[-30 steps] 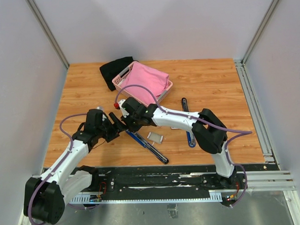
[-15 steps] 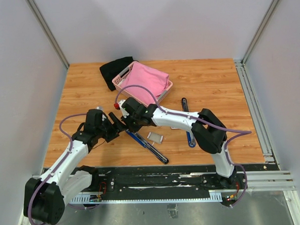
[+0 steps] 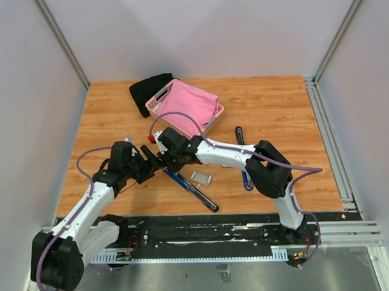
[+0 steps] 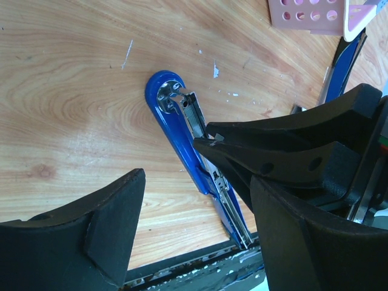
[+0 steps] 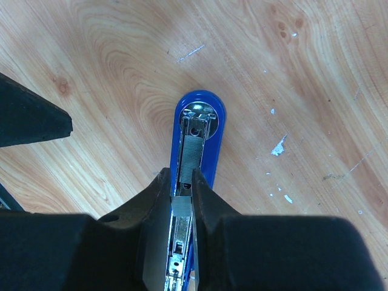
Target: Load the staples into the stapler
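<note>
The blue stapler point(image 5: 200, 118) lies opened flat on the wooden table, its metal channel point(image 5: 193, 148) facing up. My right gripper point(image 5: 180, 182) hangs directly over that channel, shut on a short silvery strip of staples point(image 5: 182, 206). A ribbed silvery strip lies in the channel just ahead of the fingertips. In the left wrist view the stapler point(image 4: 176, 121) runs diagonally, and the right gripper point(image 4: 209, 144) comes down on it from the right. My left gripper point(image 4: 194, 242) stands open beside the stapler with nothing in it. From above, both grippers meet at the stapler's point(image 3: 191, 186) left end.
A small silvery-grey block point(image 3: 201, 178) lies just right of the stapler. A pink basket point(image 3: 156, 103) holding pink cloth point(image 3: 190, 102) stands at the back, beside a black cloth point(image 3: 148, 89). A second dark and blue long object point(image 3: 247, 180) lies under the right arm.
The right gripper has stayed in place over the stapler. The left arm has not moved.
</note>
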Robot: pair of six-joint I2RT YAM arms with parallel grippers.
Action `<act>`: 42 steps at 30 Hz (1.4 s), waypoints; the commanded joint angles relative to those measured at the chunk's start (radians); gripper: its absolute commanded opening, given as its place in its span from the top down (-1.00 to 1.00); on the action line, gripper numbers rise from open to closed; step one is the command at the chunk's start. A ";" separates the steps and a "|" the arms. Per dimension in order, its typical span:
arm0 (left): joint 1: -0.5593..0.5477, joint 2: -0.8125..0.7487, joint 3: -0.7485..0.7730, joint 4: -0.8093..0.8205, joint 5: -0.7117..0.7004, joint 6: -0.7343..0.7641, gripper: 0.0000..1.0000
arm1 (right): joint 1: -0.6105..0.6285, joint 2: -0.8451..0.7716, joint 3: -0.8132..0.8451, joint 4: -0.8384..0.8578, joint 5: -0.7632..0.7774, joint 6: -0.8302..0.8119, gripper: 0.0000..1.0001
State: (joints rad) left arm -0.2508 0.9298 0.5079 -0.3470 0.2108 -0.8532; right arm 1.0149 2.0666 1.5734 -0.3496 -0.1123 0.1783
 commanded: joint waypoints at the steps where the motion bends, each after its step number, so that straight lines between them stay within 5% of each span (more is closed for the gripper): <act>1: 0.012 -0.017 -0.008 0.024 -0.007 0.007 -0.49 | 0.007 0.019 -0.022 -0.014 -0.010 -0.017 0.79; 42: 0.015 -0.032 -0.012 0.019 0.029 0.046 -0.50 | 0.012 -0.064 -0.089 -0.016 -0.053 -0.166 0.80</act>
State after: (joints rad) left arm -0.2497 0.9150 0.4973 -0.3489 0.2382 -0.8154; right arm 1.0149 2.0235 1.4929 -0.2836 -0.1280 0.0704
